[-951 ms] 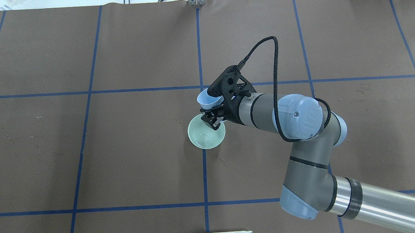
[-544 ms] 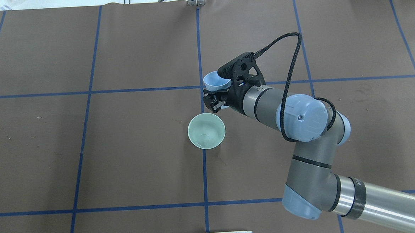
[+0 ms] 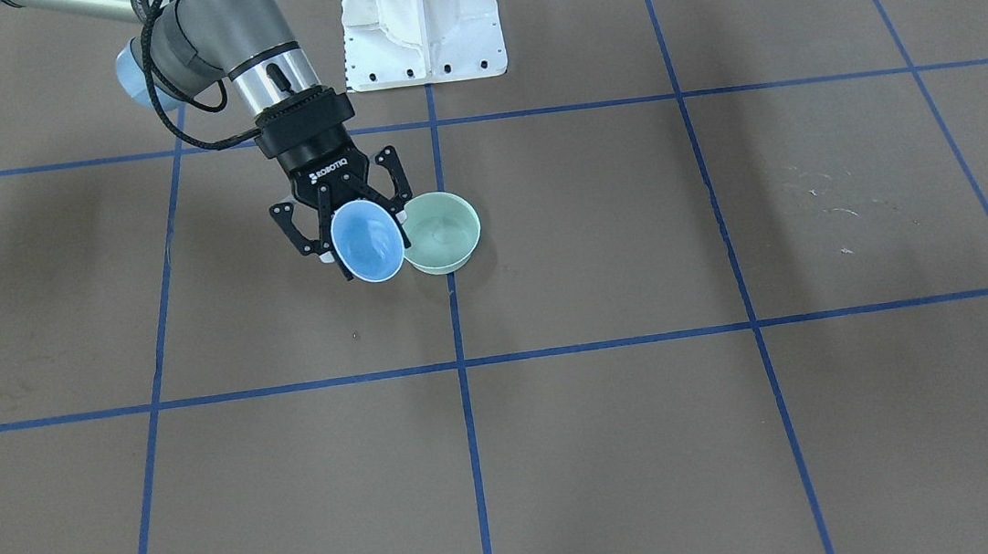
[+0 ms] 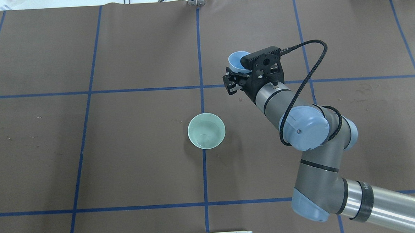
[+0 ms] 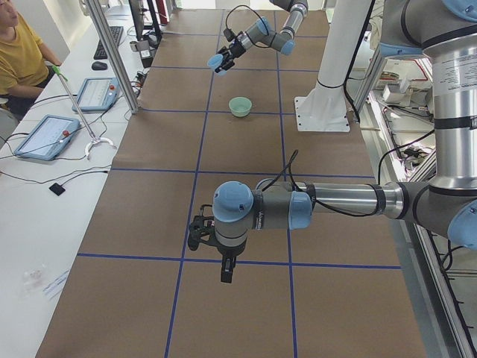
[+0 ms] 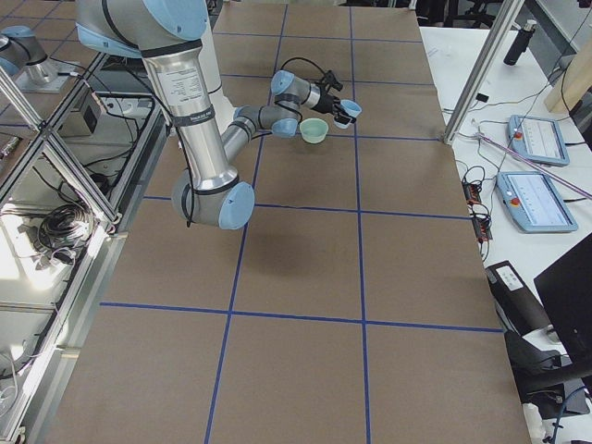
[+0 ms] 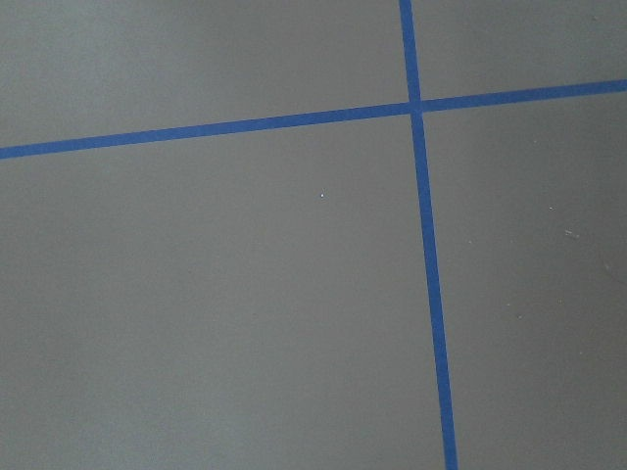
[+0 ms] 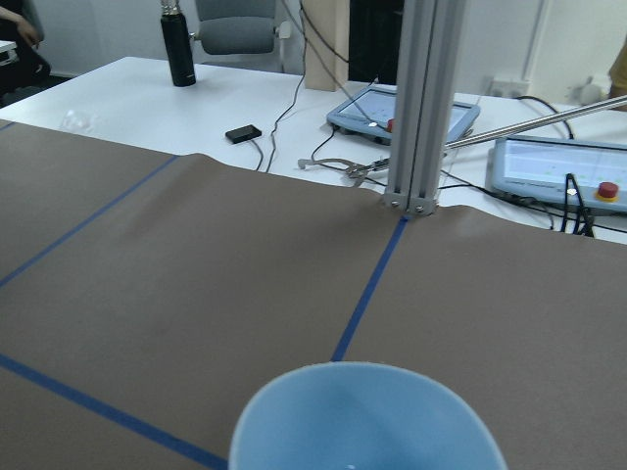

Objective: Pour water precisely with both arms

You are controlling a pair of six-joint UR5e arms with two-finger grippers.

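Since a second ago: right gripper (image 4: 234,80), gripping sides of small light-blue plastic bowl (image 4: 237,60), swung off pale-green round plastic bowl (image 4: 206,130) toward table's far side. Faint ripples of water (image 4: 204,136) in green bowl. Reads as pour done, retreat under way. Left gripper (image 5: 200,233) well apart, high over brown paper; open or closed, cannot tell.

1. I'm looking at the desk (image 4: 142,162), covered in brown and gridded with blue tape lines (image 4: 198,42).
2. White bolted pedestal (image 3: 421,18) at the robot's edge.
3. Whitish dried stains (image 3: 825,196) on one square.
4. Aluminium post (image 8: 416,98) at the far edge.
5. Beyond it is a white side desk (image 8: 127,88) with an upright black bottle (image 8: 177,44), a small black device (image 8: 243,133) lying flat, and a tablet (image 8: 558,166) with a red button.
6. A person in a yellow top (image 5: 19,52) is seated there.
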